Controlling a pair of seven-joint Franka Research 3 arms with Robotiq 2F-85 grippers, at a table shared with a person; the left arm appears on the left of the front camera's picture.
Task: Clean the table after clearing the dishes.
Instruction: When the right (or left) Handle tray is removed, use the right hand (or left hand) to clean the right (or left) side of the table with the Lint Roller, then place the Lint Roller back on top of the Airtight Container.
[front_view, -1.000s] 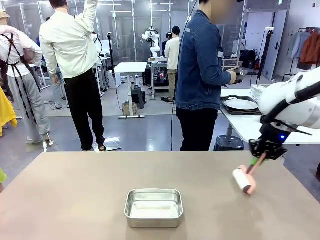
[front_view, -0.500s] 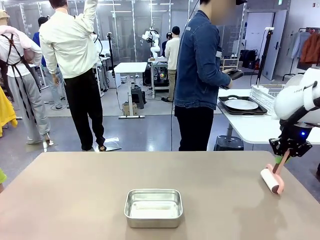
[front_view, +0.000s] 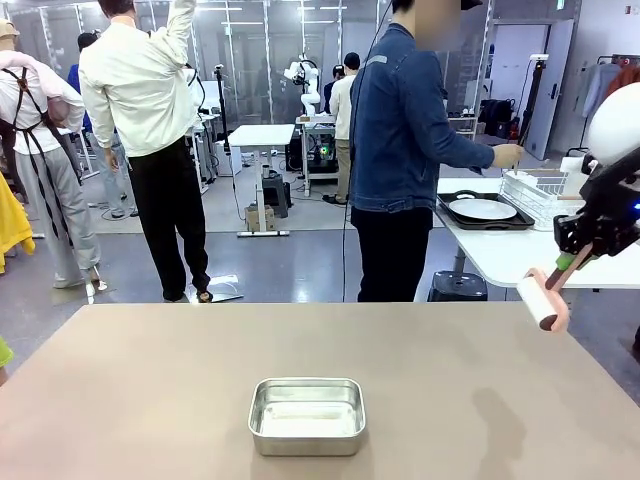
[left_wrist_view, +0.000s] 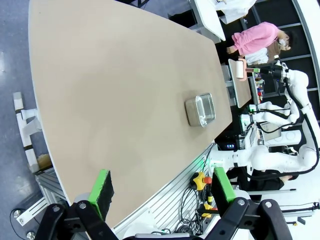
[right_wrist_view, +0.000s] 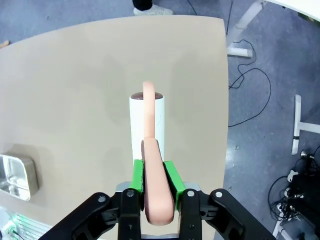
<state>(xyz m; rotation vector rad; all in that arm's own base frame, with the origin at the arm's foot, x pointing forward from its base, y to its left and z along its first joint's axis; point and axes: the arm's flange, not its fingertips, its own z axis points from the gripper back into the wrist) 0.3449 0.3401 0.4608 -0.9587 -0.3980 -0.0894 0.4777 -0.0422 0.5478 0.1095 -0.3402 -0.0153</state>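
Observation:
The taupe table (front_view: 150, 380) stretches across the front view. My right gripper (front_view: 580, 250) is shut on the pink handle of a lint roller (front_view: 540, 300), which hangs in the air over the table's right edge. In the right wrist view the green pads of the right gripper (right_wrist_view: 154, 175) clamp the handle, and the white roll (right_wrist_view: 145, 125) points down over the table (right_wrist_view: 75, 75). My left gripper (left_wrist_view: 162, 190) is open, with nothing between its fingers, high above the table (left_wrist_view: 115, 90). A white plate on a dark tray (front_view: 482, 209) rests on the white side table at the back right.
A small steel pan (front_view: 307, 414) sits near the table's front middle, and it also shows as the pan (right_wrist_view: 17, 175) and the pan (left_wrist_view: 201, 110). A person in a denim jacket (front_view: 400, 130) stands at the far edge and reaches toward a white rack (front_view: 535, 185).
My right gripper has carried the lint roller rightward and up off the tabletop, to the table's right edge. The person's hand has moved from a dark item to the rack.

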